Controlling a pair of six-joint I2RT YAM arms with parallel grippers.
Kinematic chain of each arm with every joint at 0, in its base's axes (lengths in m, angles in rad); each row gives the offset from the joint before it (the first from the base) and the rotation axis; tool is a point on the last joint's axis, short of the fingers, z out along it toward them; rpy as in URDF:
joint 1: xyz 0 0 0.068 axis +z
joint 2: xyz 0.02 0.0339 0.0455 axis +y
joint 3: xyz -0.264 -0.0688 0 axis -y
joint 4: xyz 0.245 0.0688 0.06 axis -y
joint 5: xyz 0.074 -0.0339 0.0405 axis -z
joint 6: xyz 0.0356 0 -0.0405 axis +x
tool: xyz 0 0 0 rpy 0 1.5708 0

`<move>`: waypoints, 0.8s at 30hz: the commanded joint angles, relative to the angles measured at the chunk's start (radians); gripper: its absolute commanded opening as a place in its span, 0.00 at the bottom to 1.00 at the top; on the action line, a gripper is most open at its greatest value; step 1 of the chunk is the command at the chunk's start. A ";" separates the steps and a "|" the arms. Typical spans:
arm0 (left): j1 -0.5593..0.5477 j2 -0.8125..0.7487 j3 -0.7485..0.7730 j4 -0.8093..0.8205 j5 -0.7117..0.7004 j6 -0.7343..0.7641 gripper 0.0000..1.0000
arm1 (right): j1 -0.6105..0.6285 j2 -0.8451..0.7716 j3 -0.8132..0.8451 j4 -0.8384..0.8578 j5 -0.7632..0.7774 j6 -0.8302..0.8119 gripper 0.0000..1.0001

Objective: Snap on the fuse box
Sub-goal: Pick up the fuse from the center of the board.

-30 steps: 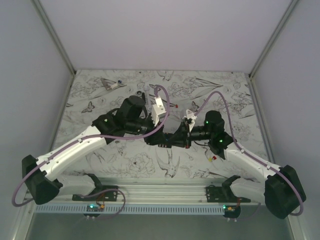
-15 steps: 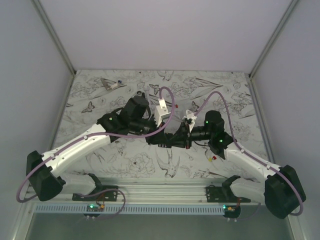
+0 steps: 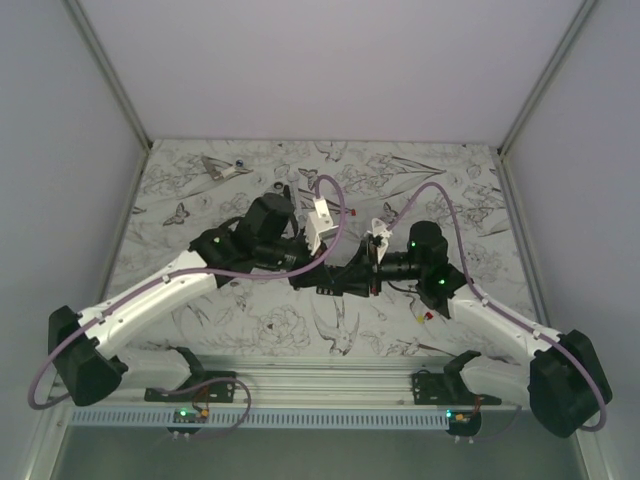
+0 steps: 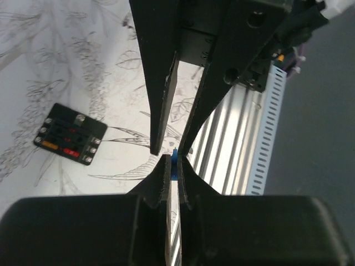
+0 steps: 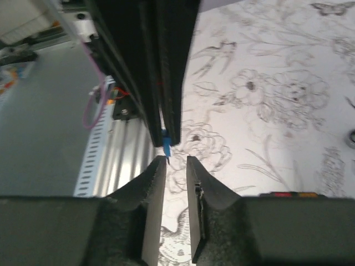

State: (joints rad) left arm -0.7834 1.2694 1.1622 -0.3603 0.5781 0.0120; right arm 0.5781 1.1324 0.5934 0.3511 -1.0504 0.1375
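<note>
The fuse box [image 4: 70, 134], a small black box with red and orange fuses in its slots, lies flat on the flower-printed table to the left of the grippers; a strip of it [image 5: 288, 194] shows at the right wrist view's lower right. Both grippers meet tip to tip above the table. My left gripper [image 4: 174, 160] is shut on a tiny blue fuse [image 4: 175, 166] at its very tips. My right gripper [image 5: 176, 159] faces it with a clear gap between its fingers, and the blue fuse [image 5: 165, 145] hangs just beyond its left fingertip. In the top view the arms hide most of the box.
Loose red and yellow fuses [image 3: 425, 316] lie by the right forearm. A small metal piece [image 3: 222, 168] rests at the back left. The ribbed aluminium rail [image 3: 330, 385] runs along the near edge, and walls enclose the table on three sides.
The left gripper's jaws have closed onto the blue fuse. The right gripper's jaws have come apart and let go of it. The left wrist shifted slightly.
</note>
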 commanded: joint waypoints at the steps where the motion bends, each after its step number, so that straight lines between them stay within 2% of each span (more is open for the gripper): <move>1: 0.006 -0.028 -0.017 -0.005 -0.164 -0.058 0.00 | -0.011 -0.001 0.021 -0.039 0.222 -0.009 0.31; 5: 0.007 -0.009 -0.018 -0.005 -0.371 -0.159 0.00 | -0.035 0.033 0.013 -0.084 0.418 0.031 0.34; 9: 0.008 0.077 -0.010 -0.004 -0.517 -0.295 0.00 | -0.045 0.094 0.010 -0.120 0.577 0.068 0.38; 13: 0.007 0.147 0.004 -0.004 -0.638 -0.414 0.00 | -0.046 0.163 -0.008 -0.110 0.666 0.093 0.37; 19: 0.005 0.267 0.054 -0.004 -0.676 -0.511 0.00 | -0.046 0.284 -0.044 -0.040 0.773 0.145 0.32; 24: 0.000 0.346 0.095 -0.004 -0.682 -0.536 0.00 | -0.031 0.370 -0.041 0.009 0.761 0.167 0.32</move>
State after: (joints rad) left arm -0.7826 1.5742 1.2129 -0.3592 -0.0601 -0.4683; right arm 0.5388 1.4666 0.5503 0.2813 -0.3260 0.2703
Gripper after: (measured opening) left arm 0.034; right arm 0.322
